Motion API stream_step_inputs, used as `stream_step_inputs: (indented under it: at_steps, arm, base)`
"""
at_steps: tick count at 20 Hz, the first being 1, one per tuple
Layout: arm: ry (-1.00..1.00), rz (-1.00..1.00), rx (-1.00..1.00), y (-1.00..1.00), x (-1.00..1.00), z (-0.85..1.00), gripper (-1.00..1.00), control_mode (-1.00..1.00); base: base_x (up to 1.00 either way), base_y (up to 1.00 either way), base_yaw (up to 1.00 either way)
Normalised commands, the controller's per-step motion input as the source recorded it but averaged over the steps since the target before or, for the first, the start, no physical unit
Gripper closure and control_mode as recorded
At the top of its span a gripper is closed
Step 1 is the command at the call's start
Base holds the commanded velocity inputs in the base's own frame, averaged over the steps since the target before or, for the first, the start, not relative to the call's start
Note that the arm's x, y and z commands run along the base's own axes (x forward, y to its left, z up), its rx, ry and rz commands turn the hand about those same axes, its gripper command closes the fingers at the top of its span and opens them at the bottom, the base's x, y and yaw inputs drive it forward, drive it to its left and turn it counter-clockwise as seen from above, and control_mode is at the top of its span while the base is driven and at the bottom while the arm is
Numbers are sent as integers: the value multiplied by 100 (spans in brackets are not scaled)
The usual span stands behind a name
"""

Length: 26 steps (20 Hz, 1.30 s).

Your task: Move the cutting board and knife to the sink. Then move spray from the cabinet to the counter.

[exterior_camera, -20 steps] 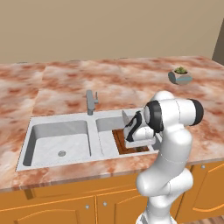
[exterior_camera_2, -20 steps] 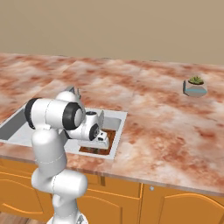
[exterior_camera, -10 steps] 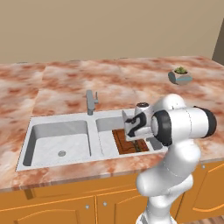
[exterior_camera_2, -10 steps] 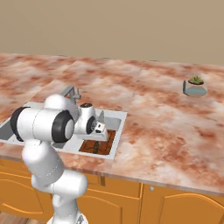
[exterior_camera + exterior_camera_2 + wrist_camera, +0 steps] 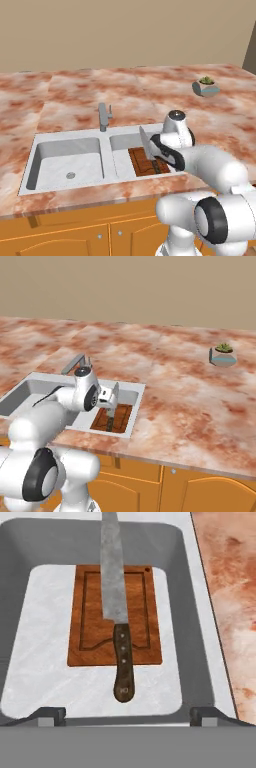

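Jaws of the two-finger gripper (image 5: 128,712) stand spread and empty. Just beyond them, the grey-bladed, dark-handled knife (image 5: 117,612) lies lengthwise on the dark brown grooved cutting board (image 5: 145,612), both inside the white, stone-like sink (image 5: 192,642), evidently where the task wants them.

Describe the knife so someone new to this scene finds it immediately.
Start at the sink set into the marbled counter and take the basin nearer the potted succulent. A brown cutting board lies on its floor; the knife lies across it, the only thing with a grey steel blade and dark riveted handle.
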Motion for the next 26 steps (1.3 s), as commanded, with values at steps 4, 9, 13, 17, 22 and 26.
stream_step_inputs:
  at_steps: [4, 9, 13, 17, 22, 26]
  arm:
    - [-16, 0, 2, 5, -86, 79, -100, -100]
    - [-5, 0, 12, 10, -72, 77, -100, -100]
    - [5, -1, 15, 13, -24, 30, -100, -100]
    - [27, 0, -3, 4, 0, 22, -100, -100]
    - [12, 0, -2, 0, 0, 0, -100, -100]
    - [0, 0, 0, 0, 0, 0, -100, -100]
  base:
    - [0, 0, 0]
    - [0, 0, 0]
    - [0, 0, 0]
    - [0, 0, 0]
    - [0, 0, 0]
    - [0, 0, 0]
